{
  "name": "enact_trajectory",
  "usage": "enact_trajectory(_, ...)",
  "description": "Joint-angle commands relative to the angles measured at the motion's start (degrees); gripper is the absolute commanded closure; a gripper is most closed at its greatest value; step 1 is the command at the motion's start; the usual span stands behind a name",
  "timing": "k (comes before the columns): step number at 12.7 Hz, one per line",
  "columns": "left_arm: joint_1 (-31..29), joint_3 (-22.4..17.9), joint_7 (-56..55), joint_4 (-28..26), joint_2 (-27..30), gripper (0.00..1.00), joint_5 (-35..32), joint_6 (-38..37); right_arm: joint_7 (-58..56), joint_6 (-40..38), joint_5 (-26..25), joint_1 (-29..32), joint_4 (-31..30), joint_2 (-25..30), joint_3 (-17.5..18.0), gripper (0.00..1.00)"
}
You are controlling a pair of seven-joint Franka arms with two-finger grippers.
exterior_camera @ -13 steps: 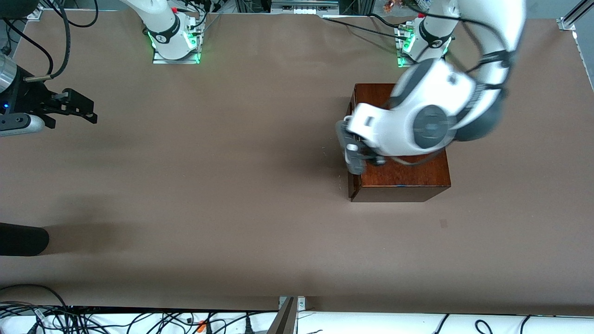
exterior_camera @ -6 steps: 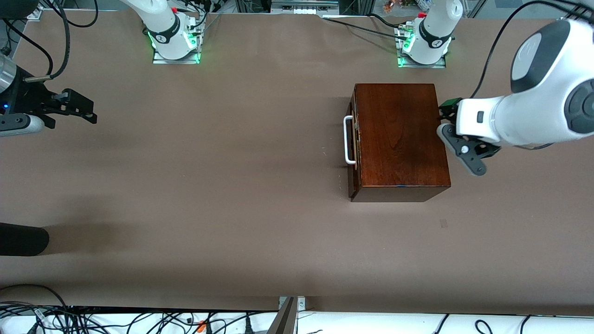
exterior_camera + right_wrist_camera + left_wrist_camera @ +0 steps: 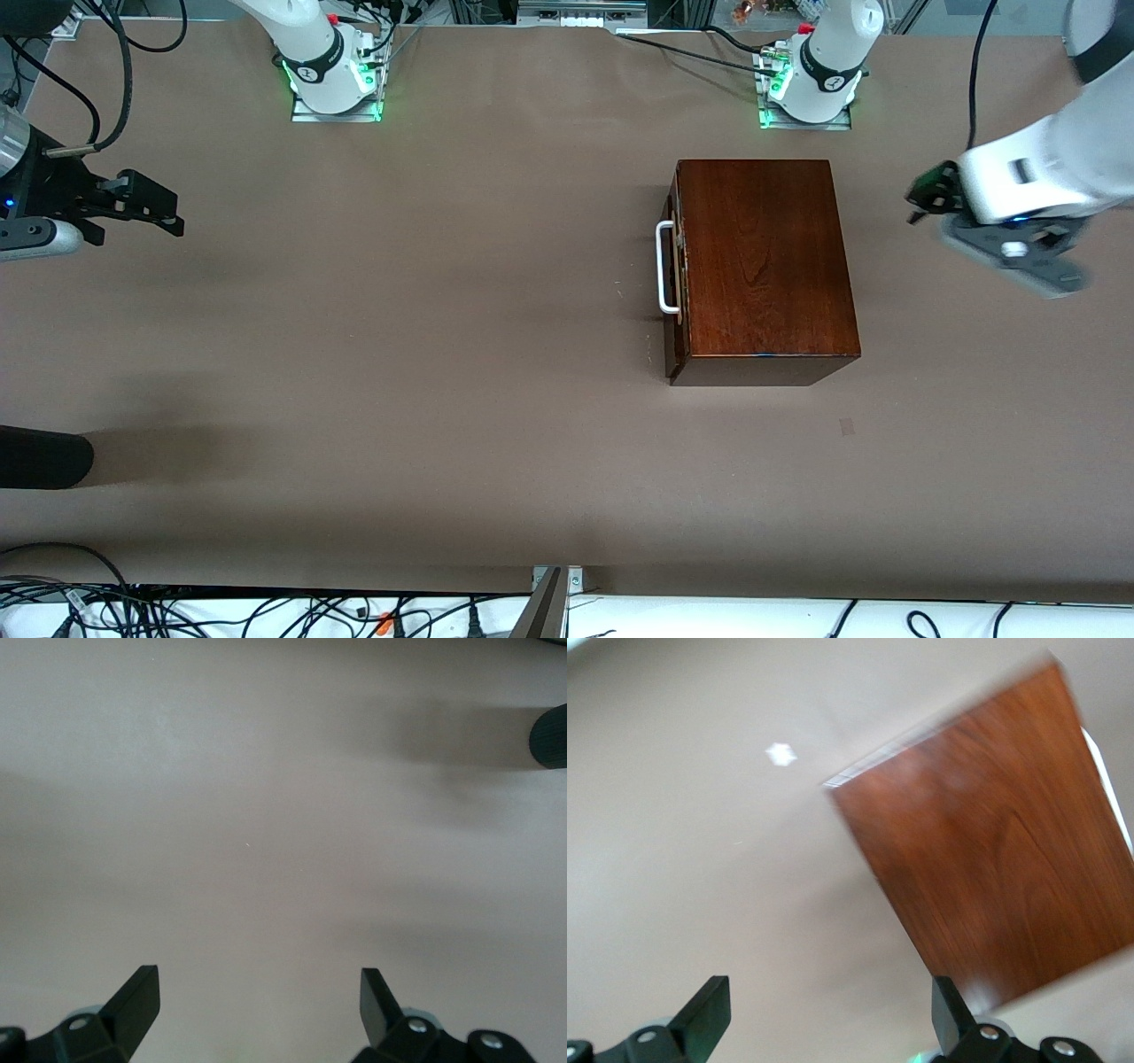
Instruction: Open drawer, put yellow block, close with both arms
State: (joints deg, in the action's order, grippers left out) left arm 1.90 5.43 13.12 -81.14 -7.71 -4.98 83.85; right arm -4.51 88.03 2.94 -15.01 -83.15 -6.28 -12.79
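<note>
The reddish-brown wooden box (image 3: pixel 766 266) stands toward the left arm's end of the table. Its drawer (image 3: pixel 676 282) is pushed in flush, and the white bar handle (image 3: pixel 662 268) faces the right arm's end. The yellow block is out of view. My left gripper (image 3: pixel 928 193) hangs over the bare table beside the box's back. It is open and empty (image 3: pixel 828 1014), and the box top (image 3: pixel 992 842) shows ahead of it. My right gripper (image 3: pixel 151 211) waits over the table at the right arm's end, open with nothing between its fingers (image 3: pixel 257 1001).
A black rounded object (image 3: pixel 44 456) pokes in over the table edge at the right arm's end, nearer the front camera, and shows in the right wrist view (image 3: pixel 549 735). The bases (image 3: pixel 337 75) (image 3: pixel 811 80) of two other arms stand farthest from the camera. Cables lie along the near edge.
The left arm has swung off the drawer front, across the box top and out toward its own end of the table, uncovering the handle. The right arm has not moved.
</note>
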Motion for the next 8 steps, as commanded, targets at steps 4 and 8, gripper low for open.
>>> enact_trajectory(4, 1.8, -3.5, -16.8, -16.2, 12.3, 0.00, 0.8, 9.6, -0.1, -0.7, 1.1, 0.7, -0.1, 0.2, 0.2, 0.00)
enact_trajectory(8, 2.1, -6.4, -18.3, -16.0, 11.5, 0.00, 4.5, 9.5, -0.1, -0.7, 1.1, 0.7, 0.0, 0.2, 0.1, 0.00)
